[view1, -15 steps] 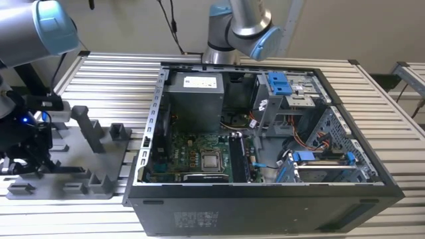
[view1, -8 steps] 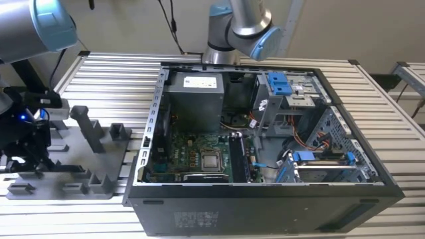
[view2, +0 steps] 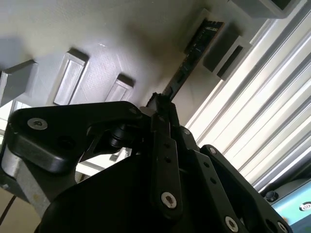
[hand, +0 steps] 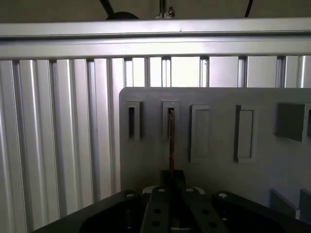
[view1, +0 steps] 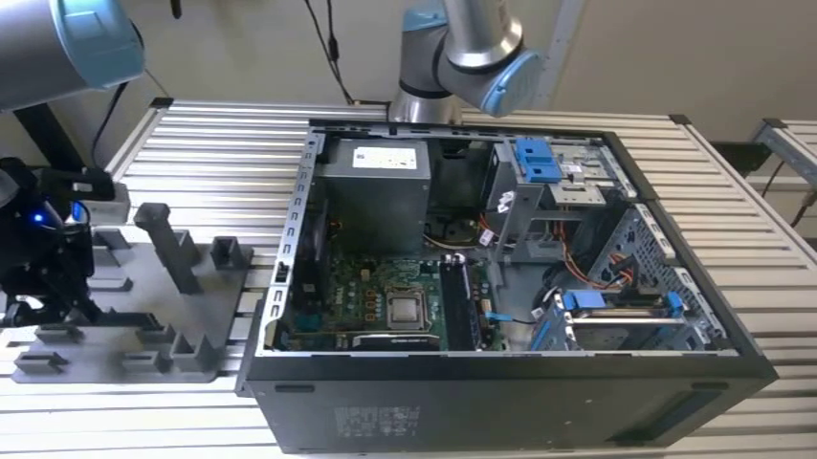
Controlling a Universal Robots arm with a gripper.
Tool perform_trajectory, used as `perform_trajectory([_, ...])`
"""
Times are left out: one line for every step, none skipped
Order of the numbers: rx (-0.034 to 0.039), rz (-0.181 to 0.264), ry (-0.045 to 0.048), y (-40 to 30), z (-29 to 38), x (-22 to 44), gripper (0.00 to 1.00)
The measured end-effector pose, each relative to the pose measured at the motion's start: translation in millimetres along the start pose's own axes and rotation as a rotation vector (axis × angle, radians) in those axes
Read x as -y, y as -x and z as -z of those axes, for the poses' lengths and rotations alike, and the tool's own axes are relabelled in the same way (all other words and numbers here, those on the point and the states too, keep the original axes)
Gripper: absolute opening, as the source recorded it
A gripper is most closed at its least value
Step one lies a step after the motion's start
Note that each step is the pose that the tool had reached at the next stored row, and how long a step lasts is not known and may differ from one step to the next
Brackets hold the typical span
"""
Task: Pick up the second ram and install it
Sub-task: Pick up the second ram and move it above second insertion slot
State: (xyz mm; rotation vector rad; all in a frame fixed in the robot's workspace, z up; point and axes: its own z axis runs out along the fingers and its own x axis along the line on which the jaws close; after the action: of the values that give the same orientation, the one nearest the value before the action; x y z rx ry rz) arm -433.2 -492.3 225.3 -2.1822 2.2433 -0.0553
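Jaws tight on second ram point(view2: 194, 53)

Silver-grey arm point(view1: 466, 24) tubes with light blue joint caps point(view1: 516, 86). Black gripper point(view2: 158, 103), flat linked bars, round silver screws point(view2: 168, 199) at pivots.

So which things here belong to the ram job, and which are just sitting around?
Part of the job: the second ram, standing in the grey holder; the gripper closed on it; the green motherboard in the open computer case.
Just there: the power supply, blue drive brackets, slatted table.
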Motion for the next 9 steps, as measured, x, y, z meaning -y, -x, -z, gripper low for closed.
perform_trajectory([0.0, 0.0, 0.0001, 0.0, 1.7, 0.0, 0.14])
perform_trajectory([-0.0001, 0.0, 0.0001, -0.1, 3.4, 0.1, 0.14])
perform_trajectory([-0.0001, 0.0, 0.0001, -0.1, 5.2, 0.2, 0.14])
perform_trajectory([-0.0001, 0.0, 0.0001, -0.1, 6.8, 0.2, 0.14])
perform_trajectory([-0.0001, 0.0, 0.0001, -0.1, 8.5, 0.3, 0.14])
perform_trajectory([0.0, 0.0, 0.0001, -0.2, 10.3, 0.3, 0.14])
perform_trajectory([0.0, 0.0, 0.0001, -0.2, 12.0, 0.4, 0.14])
perform_trajectory([-0.0001, 0.0, 0.0001, -0.2, 13.7, 0.4, 0.14])
perform_trajectory([0.0, 0.0, 0.0, -0.3, 15.2, 0.5, 0.14])
